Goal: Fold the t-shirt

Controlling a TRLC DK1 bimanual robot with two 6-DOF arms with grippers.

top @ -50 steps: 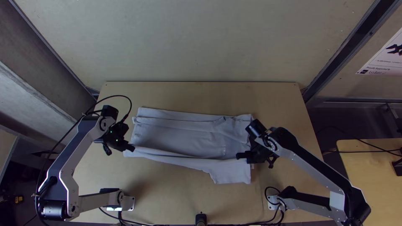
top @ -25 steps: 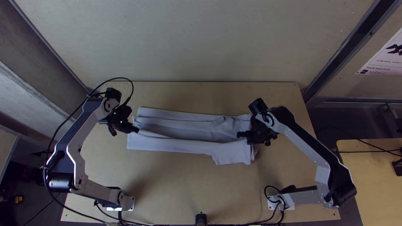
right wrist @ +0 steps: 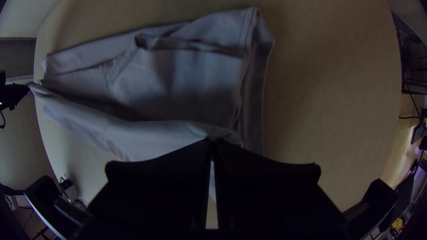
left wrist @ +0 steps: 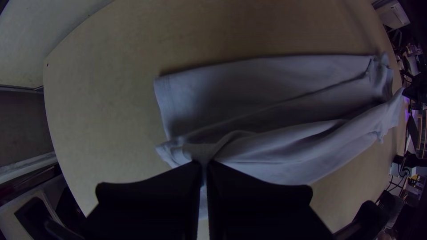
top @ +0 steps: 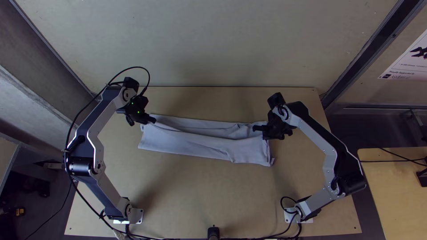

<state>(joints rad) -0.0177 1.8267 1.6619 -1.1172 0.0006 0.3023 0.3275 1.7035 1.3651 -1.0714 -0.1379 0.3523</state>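
Top view: t-shirt [top: 202, 144], long strip | wrist views: left fingers [top: 150, 119], right fingers [top: 259, 128] pinching edge above layers

Robotics lab: table-mounted arms [top: 322, 135], poster [top: 411, 66]

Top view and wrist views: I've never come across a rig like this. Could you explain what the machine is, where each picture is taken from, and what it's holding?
The machine is a pair of jointed robot arms, the left arm and the right arm, based at the near side of a wooden table.

The top view looks steeply down from a fixed camera. Each wrist view comes from a camera on one arm, so that arm's own black jaws fill its bottom edge.

A pale shirt lies across the table as a long, partly folded strip. The left gripper and the right gripper each have their jaws closed on it, one towards each end, with a loose fold of cloth running between them.
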